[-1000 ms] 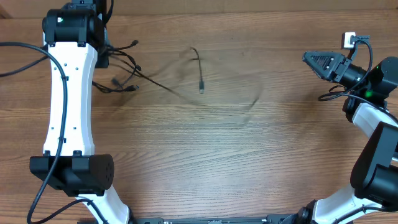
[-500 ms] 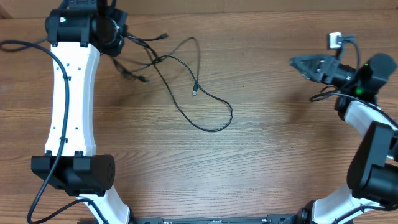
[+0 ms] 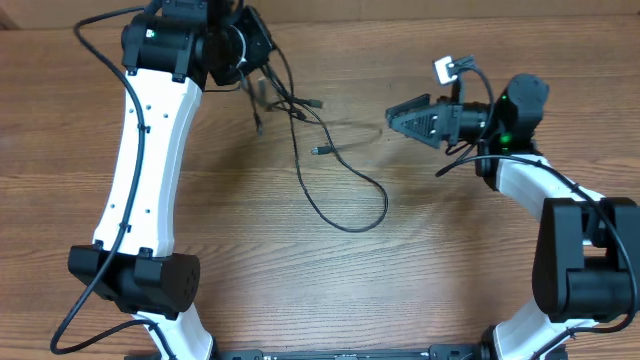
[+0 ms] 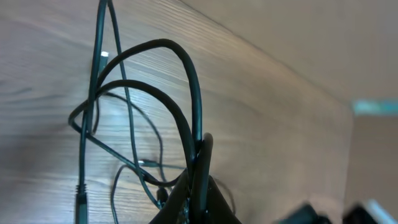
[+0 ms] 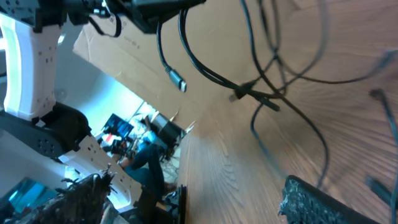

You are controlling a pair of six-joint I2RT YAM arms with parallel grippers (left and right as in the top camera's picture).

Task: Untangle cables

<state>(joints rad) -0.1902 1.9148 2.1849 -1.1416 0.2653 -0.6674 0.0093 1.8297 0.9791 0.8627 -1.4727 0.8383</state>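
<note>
- Overhead, we see the left tool (image 3: 250,48) at the far edge of the table (image 3: 300,300), with the cables (image 3: 300,110) bunched just beneath it. One strand runs nearward and curls into an open loop on the wood, right of the left arm. The right tool (image 3: 395,118) points left towards that bunch, near it but apart, with nothing in it.
- From the left wrist, we find the left tool (image 4: 200,155) narrowed onto the cables (image 4: 186,87). Two arcs rise from its pinch, while thinner strands cross and tangle below them against the table (image 4: 280,93).
- From the right wrist, the right tool (image 5: 196,186) stands wide, both fingers low in view and empty. The cables (image 5: 261,93) hang ahead, crossing at a small knot, and a plug (image 5: 176,79) dangles to the left.
- We judge the main risk to lie with the right tool. If it closes on the knot or on several strands together, pulling apart would tighten the tangle rather than free it. A thin cord could also slip from between the pads, or the dangling plug could snag in a loop.
</note>
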